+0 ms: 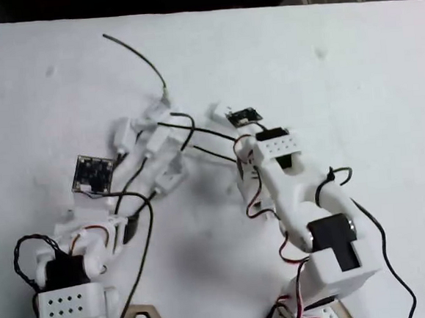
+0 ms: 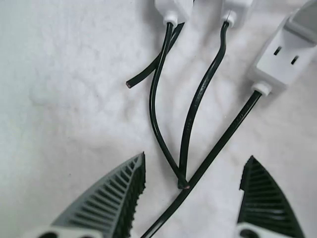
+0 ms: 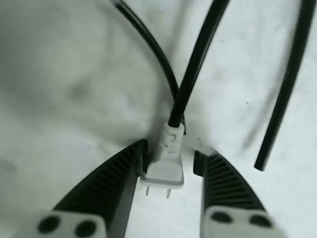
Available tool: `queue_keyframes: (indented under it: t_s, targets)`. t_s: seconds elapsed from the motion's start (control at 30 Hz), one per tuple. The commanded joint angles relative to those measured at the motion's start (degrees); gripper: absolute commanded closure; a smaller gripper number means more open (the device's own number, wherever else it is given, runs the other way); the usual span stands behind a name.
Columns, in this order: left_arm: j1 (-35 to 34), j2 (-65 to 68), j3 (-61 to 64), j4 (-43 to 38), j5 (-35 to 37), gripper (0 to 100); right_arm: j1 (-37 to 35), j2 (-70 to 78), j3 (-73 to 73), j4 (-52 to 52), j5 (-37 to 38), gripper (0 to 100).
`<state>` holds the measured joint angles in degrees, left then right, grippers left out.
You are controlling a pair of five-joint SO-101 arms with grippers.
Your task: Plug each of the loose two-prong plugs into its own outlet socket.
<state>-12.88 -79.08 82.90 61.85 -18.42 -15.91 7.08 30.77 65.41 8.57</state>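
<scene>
Right gripper (partly open) straddles a plug; left gripper gapes wide, empty, over cords.

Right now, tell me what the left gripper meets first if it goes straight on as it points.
Most likely the dark cord of the outlet socket, slanting between the fingers of the open left gripper; height above it is unclear.
</scene>
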Motion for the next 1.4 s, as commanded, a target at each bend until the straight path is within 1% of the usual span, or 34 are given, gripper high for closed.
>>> queue_keyframes:
  t_s: [0.0, 0.07, 0.2, 0.37, 0.4, 0.53, 0.57, 0.67, 0.9, 1.03, 1.13, 1.23, 1.37]
  targets:
    - [-0.48, -0.75, -0.26, 0.18, 0.35, 69, -2.95, -0.04, -2.99, 1.98, 0.26, 94.0]
    - [-0.48, -0.75, -0.26, 0.18, 0.35, 69, -3.3, -0.75, -4.22, 4.26, 0.26, 98.0]
    - [-0.48, -0.75, -0.26, 0.18, 0.35, 69, -3.65, -4.18, -5.27, 9.89, 0.7, 98.1]
    - [-0.48, -0.75, -0.26, 0.18, 0.35, 69, -3.21, -10.51, -4.92, 12.0, 0.7, 97.7]
    - [-0.48, -0.75, -0.26, 0.18, 0.35, 69, -3.47, -11.38, -4.92, 12.53, 0.7, 96.1]
    - [-0.48, -0.75, -0.18, 0.18, 0.35, 69, -4.35, -14.81, -5.19, 16.84, 0.7, 83.1]
    - [-0.48, -0.75, -0.18, 0.18, 0.35, 69, -4.62, -15.6, -5.19, 17.8, 0.7, 81.2]
    - [-0.48, -0.75, -0.18, 0.18, 0.35, 69, -4.35, -16.75, -5.1, 18.51, 0.7, 81.9]
    - [-0.48, -0.75, -0.18, 0.26, 0.35, 69, -0.66, -12.62, -5.01, 16.92, 1.05, 84.9]
    - [-0.48, -0.75, -0.18, 0.26, 0.35, 69, 1.8, -7.96, -5.01, 16.92, 6.24, 87.2]
    - [-0.48, -0.75, -0.18, 0.26, 0.35, 69, 3.65, -4.97, -5.01, 15.43, 7.12, 88.3]
    - [-0.48, -0.75, -0.18, 0.26, 0.35, 69, 3.65, -2.33, -5.01, 13.76, 7.12, 88.4]
    - [-0.48, -0.75, -0.18, 0.26, 0.35, 69, 0.22, 0.92, -5.01, 12.35, 6.68, 88.6]
